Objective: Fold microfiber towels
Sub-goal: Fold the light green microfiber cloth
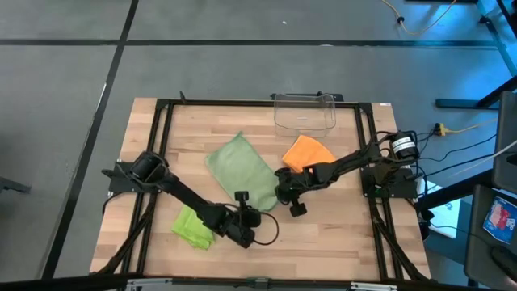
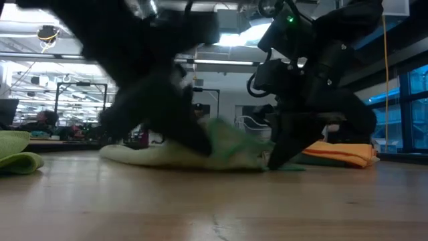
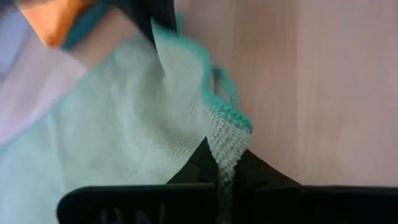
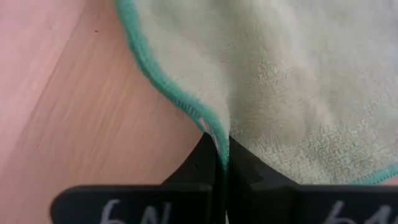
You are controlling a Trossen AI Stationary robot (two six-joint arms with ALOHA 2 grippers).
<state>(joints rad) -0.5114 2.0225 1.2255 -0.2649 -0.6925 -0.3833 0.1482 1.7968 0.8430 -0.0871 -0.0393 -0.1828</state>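
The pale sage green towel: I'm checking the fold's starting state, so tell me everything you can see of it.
The pale sage green towel is a soft, fluffy cloth with teal stitched edging, lying mostly flat and skewed at the middle of the table. Both grippers are shut on its near edge: the left gripper pinches one corner, the right gripper pinches the hem. In the low view that edge looks slightly rumpled.

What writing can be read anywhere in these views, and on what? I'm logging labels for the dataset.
"6N", partly cut off: white handwritten marks on the right gripper's dark body, right wrist view; more marks at the far edge are cut off.
Faint marks on the left gripper's dark body, left wrist view: too blurred to read.
Colourful item at the high view's right edge: too small to read.
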